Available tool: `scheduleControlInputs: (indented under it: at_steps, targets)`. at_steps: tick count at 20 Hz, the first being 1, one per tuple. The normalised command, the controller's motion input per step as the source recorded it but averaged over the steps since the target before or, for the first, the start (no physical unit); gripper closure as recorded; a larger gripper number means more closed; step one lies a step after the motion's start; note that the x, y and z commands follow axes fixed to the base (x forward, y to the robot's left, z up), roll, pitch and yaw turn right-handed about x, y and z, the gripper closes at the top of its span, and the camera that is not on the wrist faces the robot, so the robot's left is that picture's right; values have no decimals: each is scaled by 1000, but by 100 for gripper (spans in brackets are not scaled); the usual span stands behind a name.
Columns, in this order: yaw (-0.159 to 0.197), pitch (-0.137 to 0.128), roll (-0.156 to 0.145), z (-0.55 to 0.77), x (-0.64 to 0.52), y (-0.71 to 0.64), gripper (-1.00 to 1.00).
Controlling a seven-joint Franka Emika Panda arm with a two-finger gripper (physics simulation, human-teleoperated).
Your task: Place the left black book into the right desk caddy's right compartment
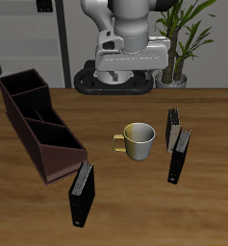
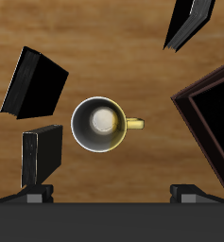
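- Black and plain, the left black book (image 1: 180, 156) is standing on edge on the wooden table (image 1: 212, 207). It is sitting just past the mug (image 1: 138, 141) on the side away from the caddy, and nothing is touching it.
- Seen from the wrist camera, this book (image 2: 33, 83) is leaning at an angle, apart from the mug (image 2: 96, 123).
- Another black book (image 1: 173, 125) is standing close behind the left black book, farther back on the table. From the wrist it (image 2: 40, 156) is showing a greyish edge.
- A third black book (image 1: 81, 194) is standing near the table's front edge, just beside the caddy's sloped-cut end.
- White and grey, the arm (image 1: 135, 19) is hanging high over the back of the table with its hand pointing straight down, well above everything.
- The gripper (image 2: 112, 194) is looking down almost directly onto the mug, whose handle is pointing towards the caddy.
- Its fingertips (image 2: 33, 194) are sitting far apart at the picture's edge, so the jaws are standing wide and carrying nothing.
- The right desk caddy (image 1: 43, 144) is lying at a slant across the table, well apart from the left black book, with the mug between them.
- The right compartment (image 1: 24, 88) is sitting at the caddy's far end, towards the back of the table, and is showing only dark walls and floor.
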Motion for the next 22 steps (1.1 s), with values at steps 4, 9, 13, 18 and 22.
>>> scheduleControlInputs:
  at_steps: [4, 9, 13, 18, 22]
  targets:
    - [23, -7, 9, -15, -31, 229, -100]
    - [-10, -5, -1, -26, -60, 281, -100]
    - [-11, -9, 3, 54, 32, 299, -100]
    - [20, -20, -23, -24, 117, 325, -100]
    - [-4, -4, -12, -31, 164, 273, -100]
